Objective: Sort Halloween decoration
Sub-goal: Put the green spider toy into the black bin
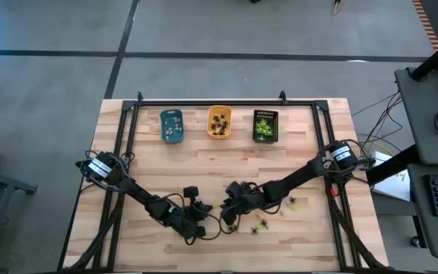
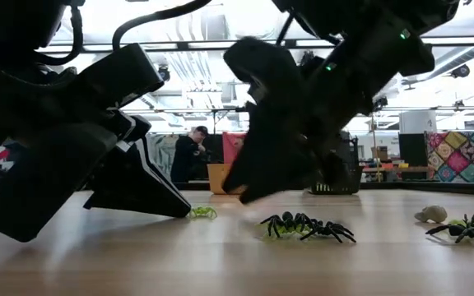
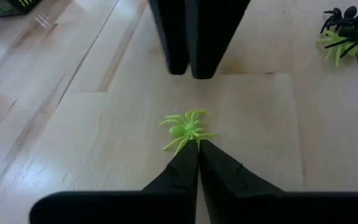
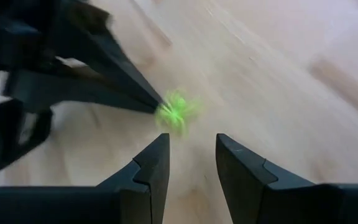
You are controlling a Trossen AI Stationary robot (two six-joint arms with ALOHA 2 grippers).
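I have both arms down low over the near middle of the wooden table (image 1: pixel 204 164). My left claw (image 3: pixel 197 144) has its two fingers pressed together at the tips, and those tips sit right at the edge of a small yellow-green spider (image 3: pixel 186 129); I cannot tell whether a leg is actually pinched or the tips only touch it. The spider lies flat on the boards. My right claw (image 4: pixel 191 146) faces the left one from just across that spider, fingers parted with a clear gap and nothing between them. To the right of the claws, more spiders lie loose on the table: a black spider (image 2: pixel 307 225) lying on a yellow-green one, another black spider (image 2: pixel 466 228) further right, with a small pale lump (image 2: pixel 431 215) between them. Along the far side of the table stand three small trays in a row. The blue tray (image 1: pixel 172 125) on the left holds a few small pale pieces, the orange tray (image 1: pixel 219 122) in the middle holds dark pieces, and the black tray (image 1: pixel 265 125) on the right holds yellow-green ones. In the room beyond the table, a person (image 2: pixel 192 153) in dark clothes stands well back.
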